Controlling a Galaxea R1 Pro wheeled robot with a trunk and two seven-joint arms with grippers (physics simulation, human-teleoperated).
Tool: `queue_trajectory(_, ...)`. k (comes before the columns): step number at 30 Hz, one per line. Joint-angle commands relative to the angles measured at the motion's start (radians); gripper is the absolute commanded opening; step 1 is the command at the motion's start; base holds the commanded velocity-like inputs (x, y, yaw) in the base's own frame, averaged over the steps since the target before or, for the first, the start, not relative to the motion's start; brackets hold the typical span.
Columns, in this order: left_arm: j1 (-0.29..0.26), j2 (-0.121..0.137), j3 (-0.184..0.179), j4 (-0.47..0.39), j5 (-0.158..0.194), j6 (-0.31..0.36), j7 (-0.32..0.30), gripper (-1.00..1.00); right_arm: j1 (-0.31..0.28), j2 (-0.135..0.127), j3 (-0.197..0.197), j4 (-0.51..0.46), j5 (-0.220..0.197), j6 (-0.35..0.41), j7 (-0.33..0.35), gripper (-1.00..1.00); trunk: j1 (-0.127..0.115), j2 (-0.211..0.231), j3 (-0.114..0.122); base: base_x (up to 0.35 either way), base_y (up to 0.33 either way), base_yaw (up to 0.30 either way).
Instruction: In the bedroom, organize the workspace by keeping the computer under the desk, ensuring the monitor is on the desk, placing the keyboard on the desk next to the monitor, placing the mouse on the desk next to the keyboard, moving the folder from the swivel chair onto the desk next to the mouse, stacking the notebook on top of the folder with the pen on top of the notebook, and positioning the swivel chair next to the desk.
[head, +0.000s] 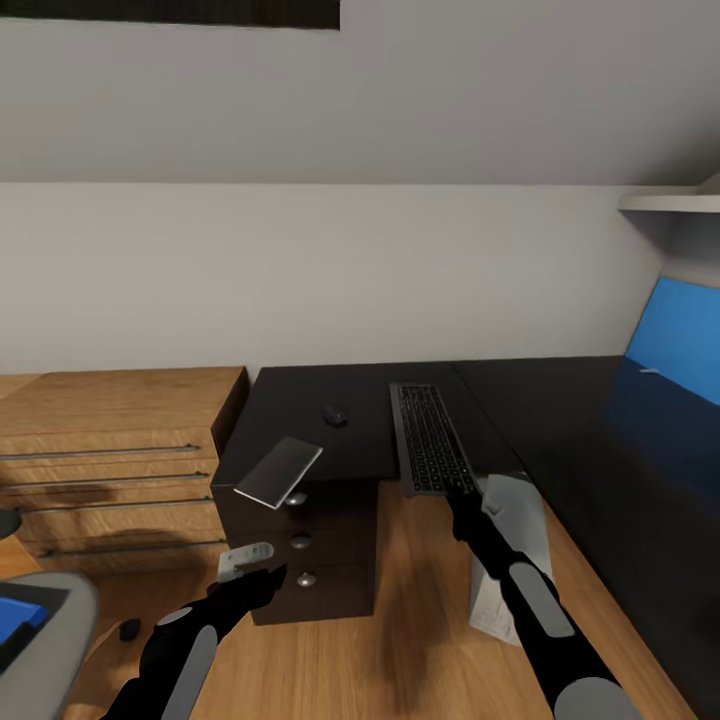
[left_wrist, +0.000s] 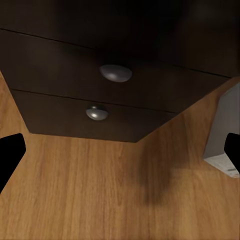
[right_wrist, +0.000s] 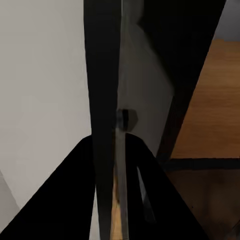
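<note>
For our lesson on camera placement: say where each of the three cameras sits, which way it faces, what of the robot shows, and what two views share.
Head view: high on the robot, looking down at the desk and keyboard; both arms show.
Left wrist view: beside the left claw, facing the desk's drawers and floor.
Right wrist view: beside the right claw, shut on the keyboard's edge.
Shared: the drawer knobs and the computer appear in head and left wrist views.

Two dark drawers (left_wrist: 120, 95) with round knobs (left_wrist: 115, 72) above wood floor (left_wrist: 100, 190); a grey computer (left_wrist: 222, 135) beside them (edge only).
</note>
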Motion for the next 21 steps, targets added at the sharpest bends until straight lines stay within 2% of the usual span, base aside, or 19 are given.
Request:
queue_trajectory(1,-0.001,0.000,-0.002,-0.001,0.010,0.003,0.009,1.00,0.006,0.001,-0.004,-0.017,-0.009,0.010,0.000,-1.00,-0.004,0.007,0.002,0.000,0.000,0.000)
queue_trajectory(3,-0.001,-0.001,-0.003,-0.001,0.009,0.001,0.009,1.00,0.021,0.001,-0.004,-0.052,-0.009,0.010,-0.001,-1.00,-0.012,0.021,0.009,0.000,0.000,0.000)
queue_trajectory(5,0.001,-0.001,-0.005,-0.004,0.008,-0.001,0.009,1.00,0.062,0.003,-0.002,-0.130,-0.008,0.009,-0.005,-1.00,-0.019,0.035,0.015,0.000,0.000,0.000)
queue_trajectory(8,0.045,0.000,-0.018,-0.054,0.008,-0.005,0.009,1.00,0.114,0.012,0.007,-0.239,-0.008,0.008,-0.016,-1.00,-0.031,0.056,0.024,0.000,0.000,0.000)
queue_trajectory(11,0.083,0.000,-0.027,-0.116,0.007,-0.006,0.009,1.00,0.146,0.015,0.009,-0.307,-0.008,0.008,-0.046,-1.00,-0.042,0.077,0.034,0.000,0.000,0.000)
queue_trajectory(13,0.122,0.001,-0.031,-0.174,0.007,-0.008,0.009,1.00,0.182,0.016,0.010,-0.386,-0.008,0.009,-0.105,-1.00,-0.050,0.091,0.040,0.000,0.000,0.000)
queue_trajectory(14,0.139,0.001,-0.033,-0.197,0.007,-0.008,0.009,1.00,0.208,0.016,0.010,-0.445,-0.009,0.009,-0.178,-1.00,-0.054,0.098,0.043,0.000,0.000,0.000)
queue_trajectory(15,0.143,0.001,-0.034,-0.201,0.007,-0.009,0.009,1.00,0.216,0.017,0.010,-0.465,-0.009,0.009,-0.206,-1.00,-0.058,0.105,0.046,0.000,0.000,0.000)
queue_trajectory(16,0.150,0.001,-0.036,-0.212,0.007,-0.009,0.009,1.00,0.236,0.016,0.010,-0.521,-0.012,0.010,-0.284,-1.00,-0.062,0.112,0.049,0.000,0.000,0.000)
queue_trajectory(17,0.153,0.001,-0.037,-0.216,0.007,-0.009,0.009,1.00,0.245,0.016,0.010,-0.557,-0.013,0.011,-0.320,-1.00,-0.065,0.119,0.052,0.000,0.000,0.000)
queue_trajectory(21,0.156,0.001,-0.039,-0.222,0.007,-0.008,0.009,1.00,0.270,0.014,0.009,-0.622,-0.015,0.016,-0.369,-1.00,-0.081,0.147,0.065,-0.002,0.000,0.000)
